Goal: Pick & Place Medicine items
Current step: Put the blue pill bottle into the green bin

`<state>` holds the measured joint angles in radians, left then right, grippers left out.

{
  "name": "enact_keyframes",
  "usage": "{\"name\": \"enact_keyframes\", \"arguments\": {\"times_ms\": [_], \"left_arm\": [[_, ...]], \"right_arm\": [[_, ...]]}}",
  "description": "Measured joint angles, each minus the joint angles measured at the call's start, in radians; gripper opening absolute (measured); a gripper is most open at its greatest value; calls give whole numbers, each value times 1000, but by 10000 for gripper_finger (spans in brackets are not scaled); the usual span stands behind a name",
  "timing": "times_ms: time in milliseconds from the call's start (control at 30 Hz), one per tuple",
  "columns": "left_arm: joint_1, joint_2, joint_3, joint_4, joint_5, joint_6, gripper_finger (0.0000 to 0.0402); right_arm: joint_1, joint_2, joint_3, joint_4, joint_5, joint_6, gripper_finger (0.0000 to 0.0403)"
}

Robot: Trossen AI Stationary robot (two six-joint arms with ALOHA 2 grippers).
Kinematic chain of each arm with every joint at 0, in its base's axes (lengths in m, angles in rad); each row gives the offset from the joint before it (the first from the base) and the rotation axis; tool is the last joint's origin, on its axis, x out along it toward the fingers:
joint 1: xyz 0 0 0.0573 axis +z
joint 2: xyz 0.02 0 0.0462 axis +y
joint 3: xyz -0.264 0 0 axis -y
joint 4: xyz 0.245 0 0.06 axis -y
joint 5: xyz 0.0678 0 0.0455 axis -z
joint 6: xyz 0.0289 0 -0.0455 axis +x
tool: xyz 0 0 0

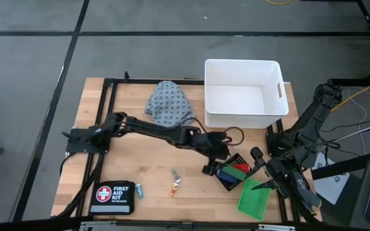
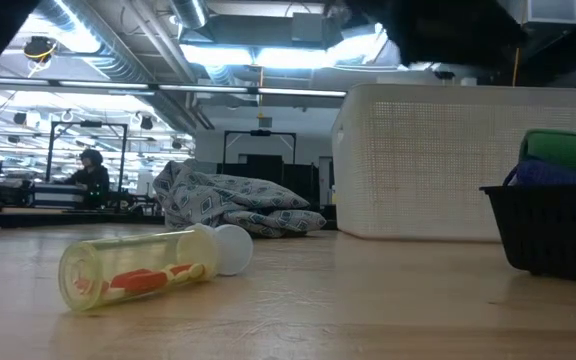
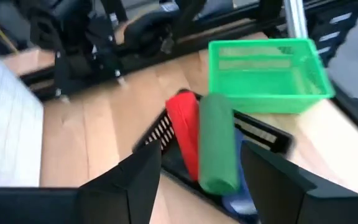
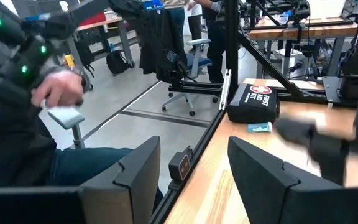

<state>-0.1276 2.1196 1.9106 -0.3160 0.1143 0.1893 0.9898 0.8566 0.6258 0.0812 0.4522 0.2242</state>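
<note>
Left hand (image 1: 216,165) part open, empty, over black basket (image 1: 229,183) holding red block (image 3: 182,127), green cylinder (image 3: 217,149), blue cylinder (image 3: 238,198). Orange tube (image 1: 175,187) and teal vial (image 1: 139,189) lie on bench (image 1: 153,160). Tube looks light, smooth, likely to roll: grip mid-body, across its axis. Right hand (image 1: 259,168) open, empty, by green basket (image 1: 254,197).

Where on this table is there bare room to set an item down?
Bare wood lies between the cloth and the first-aid pouch, under the left arm. The white bin is empty. Crowded: the front right corner, around the black basket, green basket and both grippers.
</note>
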Motion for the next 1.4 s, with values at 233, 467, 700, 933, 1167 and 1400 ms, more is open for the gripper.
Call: {"name": "enact_keyframes", "arguments": {"times_ms": [233,467,700,933,1167,1400], "left_arm": [[-105,-90,1,-319,-20,-193,198],[-303,-91,-31,-426,-178,-405,180],[-496,-91,-35,-363,-568,-499,176],[-639,-91,-50,-474,-987,-752,176],[-733,-91,-105,-508,-1186,-949,175],[-788,-92,-207,-660,-1214,-1283,173]], "right_arm": [[-18,25,0,92,138,-48,190],[-116,118,0,284,54,-168,190],[-272,289,92,125,26,53,190],[-397,517,338,-140,-131,162,190],[-491,775,585,-292,-270,172,190],[-562,899,649,-315,-367,213,190]]}}
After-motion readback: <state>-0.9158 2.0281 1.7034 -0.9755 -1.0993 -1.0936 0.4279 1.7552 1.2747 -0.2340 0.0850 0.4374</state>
